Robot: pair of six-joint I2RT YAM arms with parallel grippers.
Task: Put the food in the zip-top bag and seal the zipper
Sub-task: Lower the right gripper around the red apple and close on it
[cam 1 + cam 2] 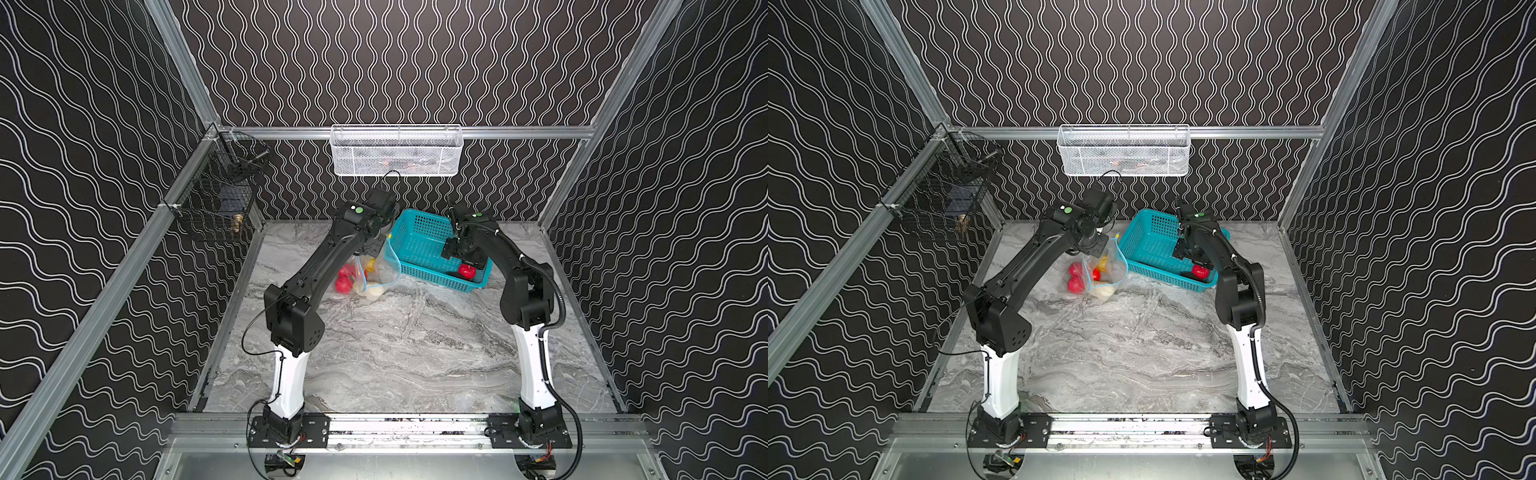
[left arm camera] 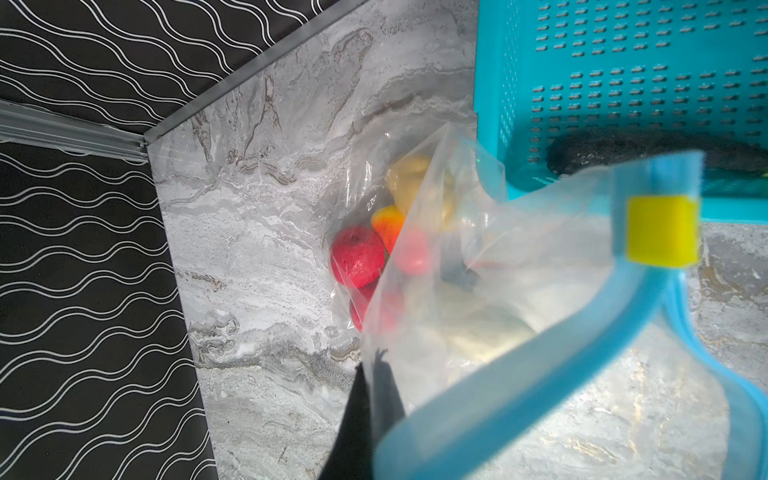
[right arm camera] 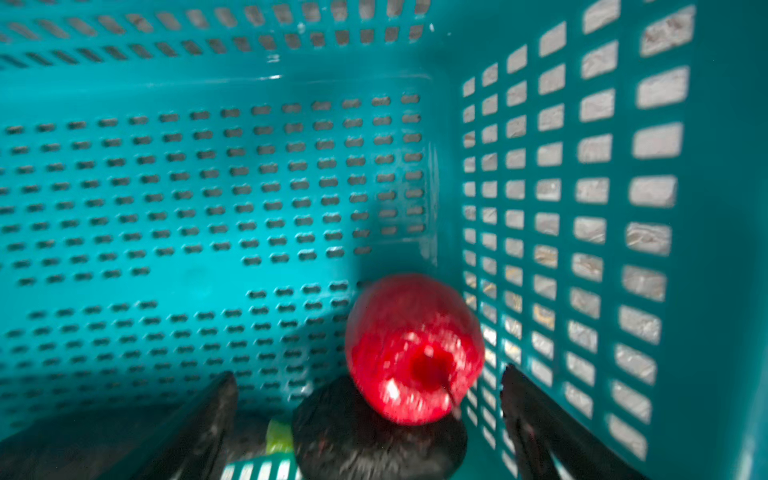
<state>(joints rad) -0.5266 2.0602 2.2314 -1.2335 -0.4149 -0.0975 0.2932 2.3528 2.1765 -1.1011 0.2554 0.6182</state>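
In the teal basket's [image 1: 419, 237] five-o'clock corner, a red fruit [image 3: 413, 349] lies atop a dark one [image 3: 374, 444], the right gripper [image 3: 369, 374] wide open over it. Likely light, hard, slick: pinch its middle. At nine o'clock, the left gripper [image 1: 372, 248] pinches the zip-top bag's [image 1: 386, 270] mouth.

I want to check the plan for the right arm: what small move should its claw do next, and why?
Probably lower the right claw a little and close on the red fruit. Its jaws stand open either side of it; it lies in the teal basket, not yet in the zip-top bag.
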